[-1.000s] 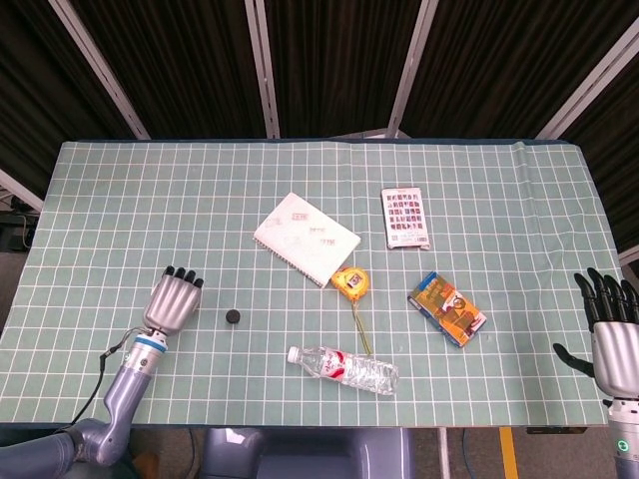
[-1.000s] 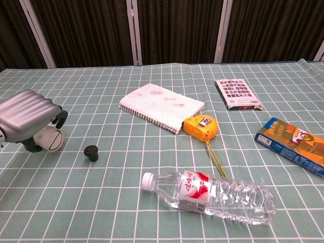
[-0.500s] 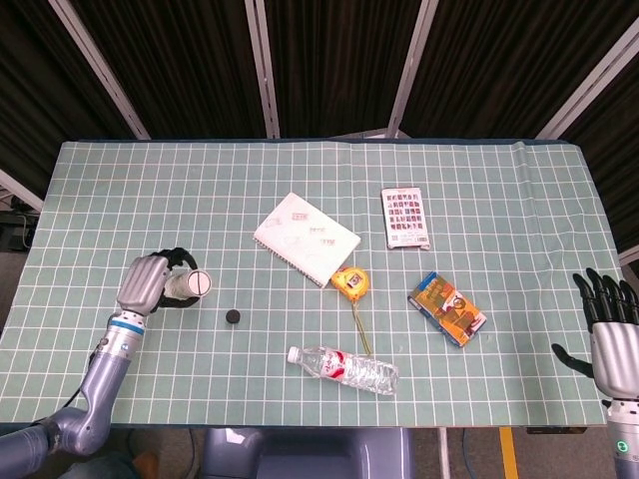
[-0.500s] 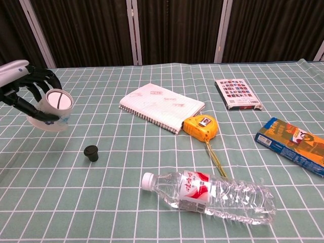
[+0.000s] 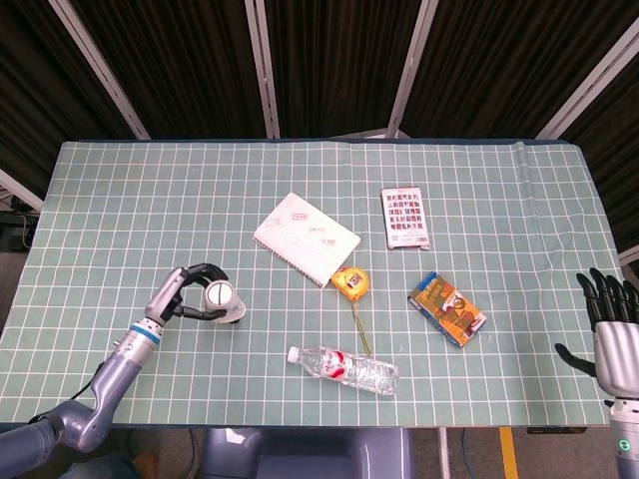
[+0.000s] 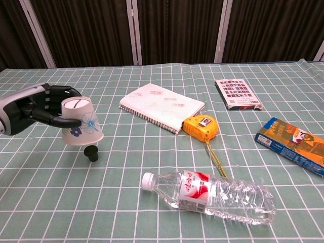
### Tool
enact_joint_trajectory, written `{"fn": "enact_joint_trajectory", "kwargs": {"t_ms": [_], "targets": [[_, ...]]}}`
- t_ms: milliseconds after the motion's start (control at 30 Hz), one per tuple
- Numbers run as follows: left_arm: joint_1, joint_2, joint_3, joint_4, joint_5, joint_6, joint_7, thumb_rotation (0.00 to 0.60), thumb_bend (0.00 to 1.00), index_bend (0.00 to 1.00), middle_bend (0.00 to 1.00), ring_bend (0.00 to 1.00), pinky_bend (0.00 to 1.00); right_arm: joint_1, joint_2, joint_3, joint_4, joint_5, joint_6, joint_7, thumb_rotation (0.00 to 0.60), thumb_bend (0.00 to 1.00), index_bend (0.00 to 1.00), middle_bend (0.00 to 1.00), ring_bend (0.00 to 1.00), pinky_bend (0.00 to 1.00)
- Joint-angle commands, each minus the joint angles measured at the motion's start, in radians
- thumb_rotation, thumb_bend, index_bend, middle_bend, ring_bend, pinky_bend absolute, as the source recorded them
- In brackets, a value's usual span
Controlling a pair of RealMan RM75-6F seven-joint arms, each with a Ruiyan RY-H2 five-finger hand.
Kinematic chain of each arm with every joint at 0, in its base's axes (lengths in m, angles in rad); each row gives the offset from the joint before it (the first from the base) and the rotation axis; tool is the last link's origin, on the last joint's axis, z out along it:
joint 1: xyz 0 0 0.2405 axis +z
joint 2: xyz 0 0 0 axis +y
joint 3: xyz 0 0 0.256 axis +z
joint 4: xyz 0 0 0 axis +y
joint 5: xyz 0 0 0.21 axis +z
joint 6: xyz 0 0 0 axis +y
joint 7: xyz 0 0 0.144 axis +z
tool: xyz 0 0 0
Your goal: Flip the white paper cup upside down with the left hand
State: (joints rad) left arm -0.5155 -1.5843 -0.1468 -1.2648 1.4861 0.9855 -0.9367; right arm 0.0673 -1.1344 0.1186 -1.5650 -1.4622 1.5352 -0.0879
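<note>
The white paper cup point(image 6: 81, 123) with blue flowers is held bottom-up, a little tilted, above the mat. My left hand point(image 6: 35, 109) grips it from the left, fingers wrapped round its wall. In the head view the cup point(image 5: 222, 298) shows its round base upward beside my left hand point(image 5: 183, 296). A small black cap point(image 6: 91, 152) sits right under the cup's rim; the head view hides it. My right hand point(image 5: 615, 329) stands at the table's right edge, fingers apart, holding nothing.
A spiral notebook point(image 5: 306, 238) lies mid-table with a yellow tape measure point(image 5: 348, 282) beside it. A plastic water bottle point(image 5: 344, 369) lies near the front edge. A card pack point(image 5: 405, 217) and a colourful box point(image 5: 447, 307) are to the right.
My left hand has carried the cup rightward and turned it from lying sideways to bottom-up, now above the black cap. The right hand has barely moved.
</note>
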Motion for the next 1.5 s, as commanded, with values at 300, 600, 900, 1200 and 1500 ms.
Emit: {"fn": "enact_joint_trajectory", "kwargs": {"t_ms": [300,600,900,1200,1500], "targets": [[-0.015,-0.050,0.018,0.058,-0.019,0.013,0.047,0.600,0.13,0.48,0.35,0.35,0.41,-0.001,0.003,0.000,-0.002,-0.001,0.001,0.005,0.600,0.00,0.00,0.00,0.00,0.00],[-0.019,-0.066,0.032,0.076,-0.038,-0.008,0.041,0.600,0.13,0.47,0.33,0.32,0.39,0.000,0.004,-0.001,-0.002,0.000,-0.002,0.006,0.600,0.00,0.00,0.00,0.00,0.00],[-0.027,-0.075,0.098,0.140,0.061,0.036,-0.069,0.600,0.00,0.00,0.00,0.00,0.00,-0.001,0.004,-0.002,-0.005,-0.003,0.001,0.003,0.600,0.00,0.00,0.00,0.00,0.00],[0.042,0.090,0.112,0.002,0.148,0.284,0.143,0.600,0.00,0.00,0.00,0.00,0.00,-0.003,0.010,-0.010,-0.021,-0.029,0.015,0.009,0.600,0.00,0.00,0.00,0.00,0.00],[0.214,0.337,0.136,-0.347,0.059,0.443,0.849,0.600,0.00,0.00,0.00,0.00,0.00,-0.009,0.020,-0.020,-0.036,-0.061,0.033,0.023,0.600,0.00,0.00,0.00,0.00,0.00]]}}
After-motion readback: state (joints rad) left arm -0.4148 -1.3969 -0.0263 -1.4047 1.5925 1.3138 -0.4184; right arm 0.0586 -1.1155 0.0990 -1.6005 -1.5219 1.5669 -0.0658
